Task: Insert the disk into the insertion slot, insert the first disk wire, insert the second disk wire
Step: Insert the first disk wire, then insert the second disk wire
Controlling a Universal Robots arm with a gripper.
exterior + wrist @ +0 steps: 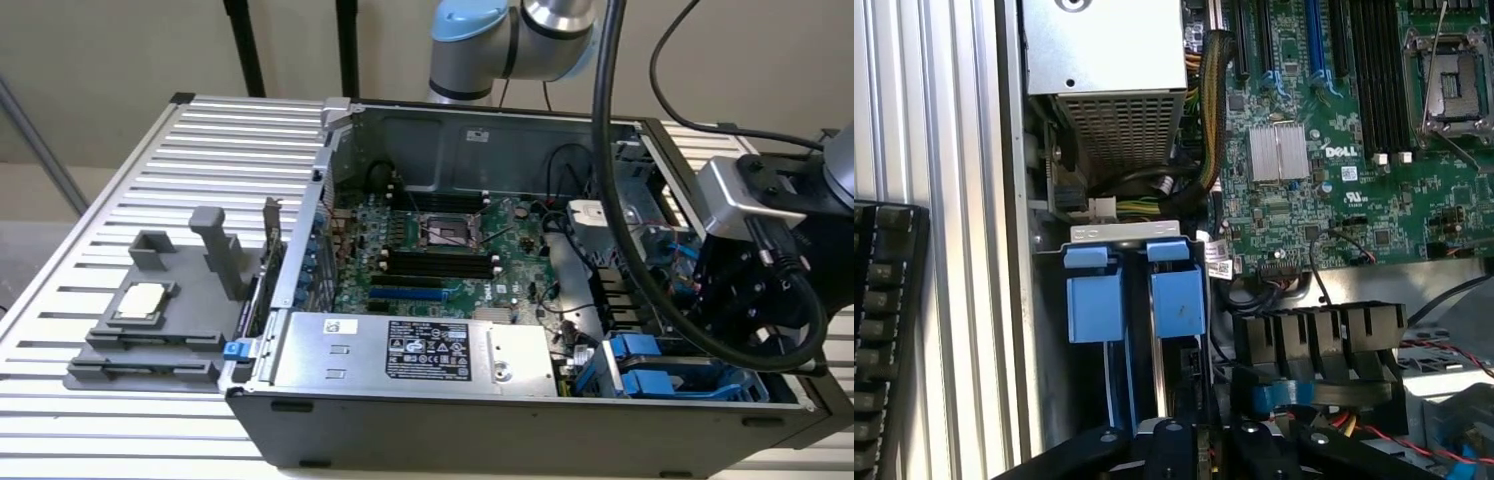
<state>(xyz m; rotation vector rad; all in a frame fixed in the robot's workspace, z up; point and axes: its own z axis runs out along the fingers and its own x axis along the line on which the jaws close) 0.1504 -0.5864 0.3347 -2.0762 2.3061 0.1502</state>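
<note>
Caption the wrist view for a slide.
The shut end effector hangs near the blue-tabbed drive cage, next to the power supply and green motherboard.

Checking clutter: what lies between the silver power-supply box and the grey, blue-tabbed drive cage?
Black and yellow cables bunch between silver power-supply box and grey drive cage, in the wrist view.

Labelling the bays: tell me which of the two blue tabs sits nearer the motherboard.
The blue tab on the motherboard side, by the white tag; the other tab lies nearer the case wall.
</note>
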